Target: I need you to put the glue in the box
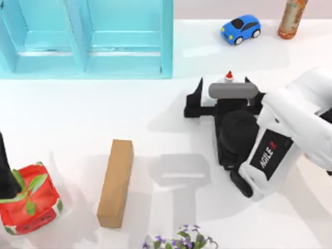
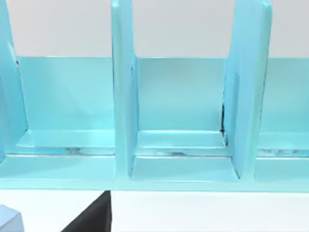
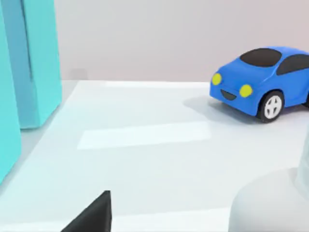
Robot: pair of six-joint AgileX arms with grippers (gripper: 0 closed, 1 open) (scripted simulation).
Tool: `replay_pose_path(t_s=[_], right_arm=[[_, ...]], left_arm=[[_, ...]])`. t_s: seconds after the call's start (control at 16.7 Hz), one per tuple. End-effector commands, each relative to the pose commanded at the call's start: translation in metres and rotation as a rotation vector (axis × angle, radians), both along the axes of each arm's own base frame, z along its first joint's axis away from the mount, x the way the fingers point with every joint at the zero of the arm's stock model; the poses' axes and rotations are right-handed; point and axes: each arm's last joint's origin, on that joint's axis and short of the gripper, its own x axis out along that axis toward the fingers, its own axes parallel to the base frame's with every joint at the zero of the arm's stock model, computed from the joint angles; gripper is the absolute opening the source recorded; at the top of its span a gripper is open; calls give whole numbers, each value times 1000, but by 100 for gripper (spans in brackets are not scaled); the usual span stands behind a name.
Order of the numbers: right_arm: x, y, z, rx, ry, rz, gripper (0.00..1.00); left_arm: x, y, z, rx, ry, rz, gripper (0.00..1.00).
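Observation:
The glue (image 1: 229, 76), a small white bottle with a red pointed cap, stands right of the table's centre. My right gripper (image 1: 224, 83) is open and down at the table, one black finger on each side of the bottle and apart from it. The right wrist view has the glue's white shoulder (image 3: 270, 203) close up beside one black finger (image 3: 91, 215). The box (image 1: 166, 46), light blue with upright dividers, lies at the back left; the left wrist view looks into its compartments (image 2: 123, 96). My left arm (image 1: 5, 171) stays parked at the left edge.
A blue toy car (image 1: 240, 29) and a tall orange-brown bottle (image 1: 292, 18) stand behind the glue at the back right. A wooden block (image 1: 116, 182) lies front centre-left. A red pot with a plant (image 1: 28, 205) is front left, purple flowers (image 1: 181, 239) at the front edge.

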Motion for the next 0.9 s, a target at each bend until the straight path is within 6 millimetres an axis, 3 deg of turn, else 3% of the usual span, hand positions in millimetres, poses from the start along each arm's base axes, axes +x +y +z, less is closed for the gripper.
replay_pose_path(t_s=[0.06,0.84,0.9], right_arm=[[0,0,0,0,0,0,100],[0,0,0,0,0,0,2],[0,0,0,0,0,0,0]], left_arm=[[0,0,0,0,0,0,100],[0,0,0,0,0,0,100],[0,0,0,0,0,0,100]])
